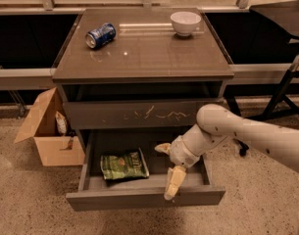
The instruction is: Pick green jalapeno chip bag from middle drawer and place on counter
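Note:
The green jalapeno chip bag (123,164) lies flat in the left half of the open middle drawer (144,198). My gripper (167,166) hangs over the drawer's right half, just right of the bag and not touching it. Its two pale fingers (174,181) are spread apart with nothing between them. One finger points toward the bag, and the other reaches down over the drawer's front panel. The counter (144,53) is the glossy top of the cabinet above.
A blue soda can (100,35) lies on its side at the counter's back left, and a white bowl (185,22) stands at the back right. The closed drawer front above has white scratch marks (154,114). An open cardboard box (48,133) sits on the floor to the left.

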Robot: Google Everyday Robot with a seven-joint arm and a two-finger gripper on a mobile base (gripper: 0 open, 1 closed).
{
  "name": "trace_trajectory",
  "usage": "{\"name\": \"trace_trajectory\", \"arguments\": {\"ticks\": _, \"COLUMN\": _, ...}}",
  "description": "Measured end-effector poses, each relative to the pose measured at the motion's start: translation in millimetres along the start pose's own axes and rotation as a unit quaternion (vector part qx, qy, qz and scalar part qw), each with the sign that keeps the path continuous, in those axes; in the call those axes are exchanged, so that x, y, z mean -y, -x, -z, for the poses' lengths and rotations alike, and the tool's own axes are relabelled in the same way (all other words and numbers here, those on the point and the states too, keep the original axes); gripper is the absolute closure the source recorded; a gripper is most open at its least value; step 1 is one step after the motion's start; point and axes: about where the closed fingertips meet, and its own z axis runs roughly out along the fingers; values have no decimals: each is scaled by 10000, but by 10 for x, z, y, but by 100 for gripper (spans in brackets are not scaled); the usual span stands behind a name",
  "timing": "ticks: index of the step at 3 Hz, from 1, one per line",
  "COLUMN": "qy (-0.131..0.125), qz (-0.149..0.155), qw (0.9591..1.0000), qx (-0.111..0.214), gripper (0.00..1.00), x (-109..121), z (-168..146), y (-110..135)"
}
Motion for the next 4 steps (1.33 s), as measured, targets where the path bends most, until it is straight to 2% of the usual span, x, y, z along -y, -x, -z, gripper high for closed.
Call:
{"name": "trace_trajectory", "arguments": {"ticks": 1, "qy": -269, "qz": -25, "qw": 9995, "qx": 166, "gripper": 0, "x": 260, "z": -276, "y": -190}}
{"name": "trace_trajectory", "arguments": {"ticks": 2, "qy": -269, "qz": -25, "qw": 9995, "qx": 166, "gripper": 0, "x": 260, "z": -276, "y": -190}}
{"name": "trace_trajectory", "arguments": {"ticks": 3, "qy": -268, "qz": 105, "qw": 9995, "qx": 111, "gripper": 0, "x": 521, "z": -464, "y": -197}}
{"name": "trace_trajectory", "arguments": {"ticks": 4, "qy": -360, "qz": 291, "qw": 9989, "qx": 48, "gripper": 0, "x": 892, "z": -660, "y": -158}}
